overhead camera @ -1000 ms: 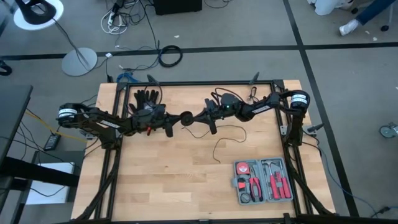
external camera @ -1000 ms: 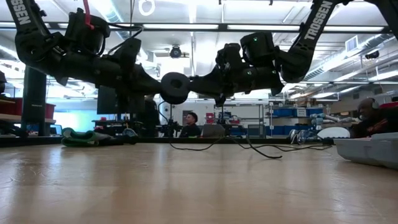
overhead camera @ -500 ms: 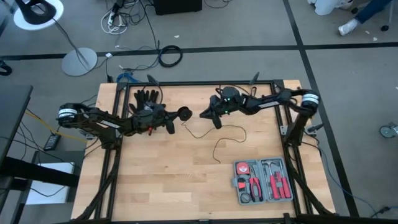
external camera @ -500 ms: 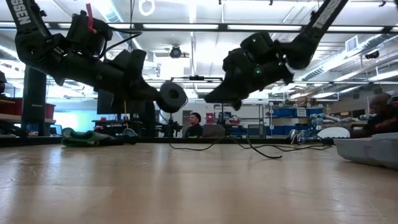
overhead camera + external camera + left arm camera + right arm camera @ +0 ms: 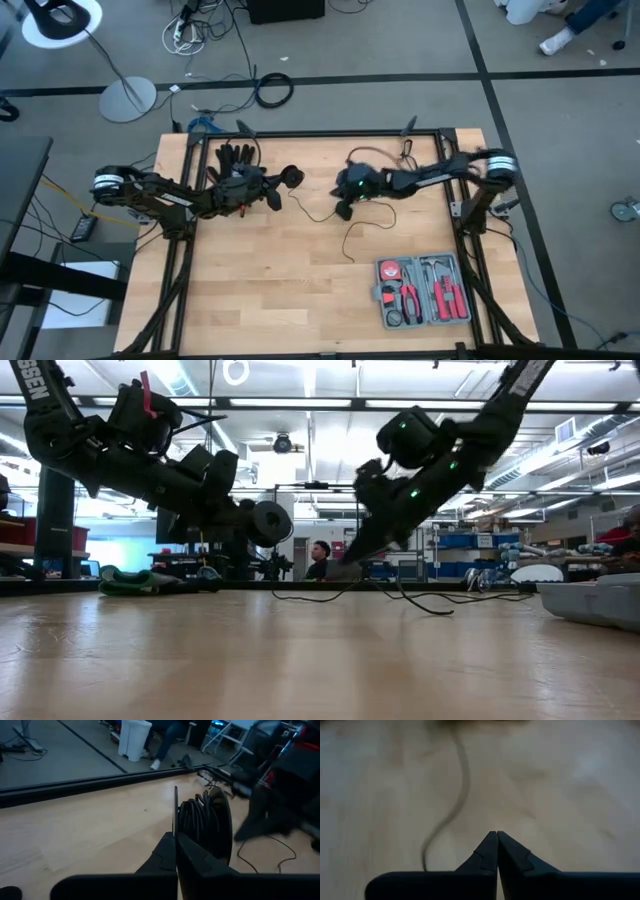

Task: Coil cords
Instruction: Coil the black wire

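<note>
Left hand (image 5: 176,840) clamps the disc (image 5: 205,827); wire (image 5: 352,228) trails beneath right hand (image 5: 343,210).

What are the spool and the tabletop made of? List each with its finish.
Spool: likely matte black plastic, thin flat flanges around wound black cord; held by the left gripper.
Tabletop: light wood with a smooth satin finish, visible plank seams and grain.

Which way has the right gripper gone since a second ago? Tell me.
Yes. In the high view the right gripper has pulled away from the disc toward the toolbox side, dipping to the wire.
</note>
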